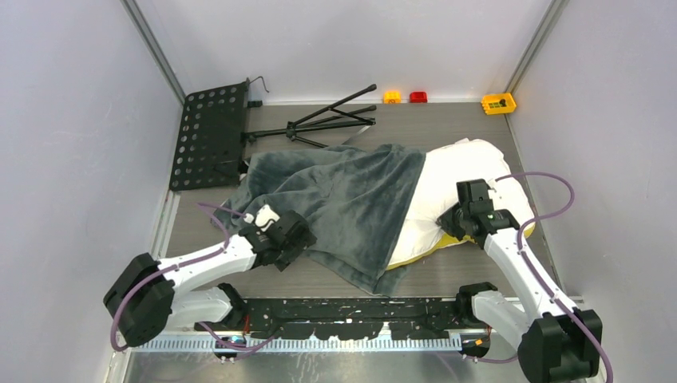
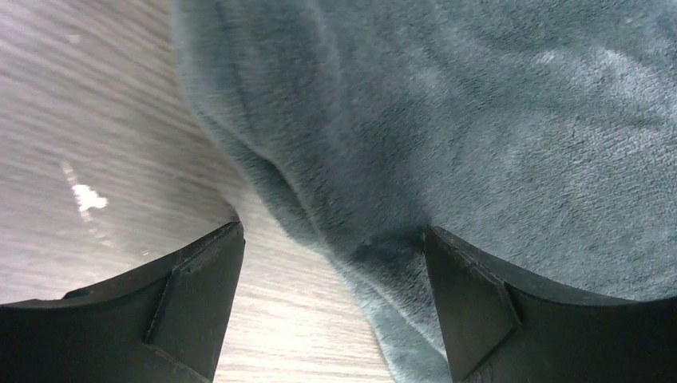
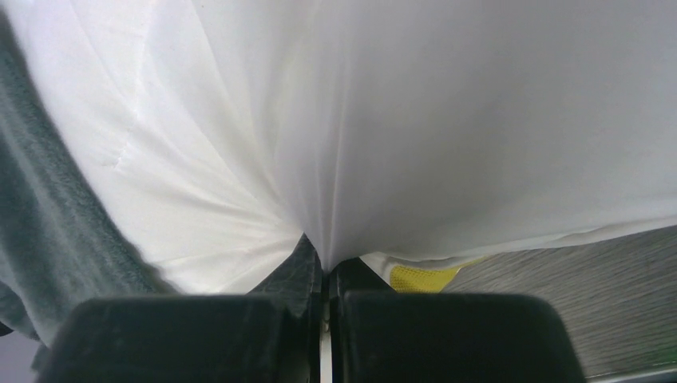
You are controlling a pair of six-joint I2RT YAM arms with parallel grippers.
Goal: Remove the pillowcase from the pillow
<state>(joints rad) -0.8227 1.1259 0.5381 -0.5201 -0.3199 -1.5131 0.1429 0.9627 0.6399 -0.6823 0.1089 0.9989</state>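
The dark grey-teal plush pillowcase (image 1: 343,203) lies wrinkled over the left part of the white pillow (image 1: 467,179), whose yellow side band (image 1: 419,254) shows at the near edge. My left gripper (image 1: 297,243) is open at the pillowcase's near left edge; in the left wrist view the pillowcase (image 2: 447,120) hangs between the spread fingers (image 2: 471,311), its edge on the table. My right gripper (image 1: 441,223) is shut on a pinch of the white pillow fabric (image 3: 383,120), with the yellow band (image 3: 419,278) just beside it and the pillowcase (image 3: 40,239) at the left.
A black perforated music-stand plate (image 1: 209,134) and folded tripod legs (image 1: 331,120) lie at the back left. Small orange (image 1: 392,96), red (image 1: 418,96) and yellow (image 1: 498,103) blocks sit along the back wall. Grey walls close both sides.
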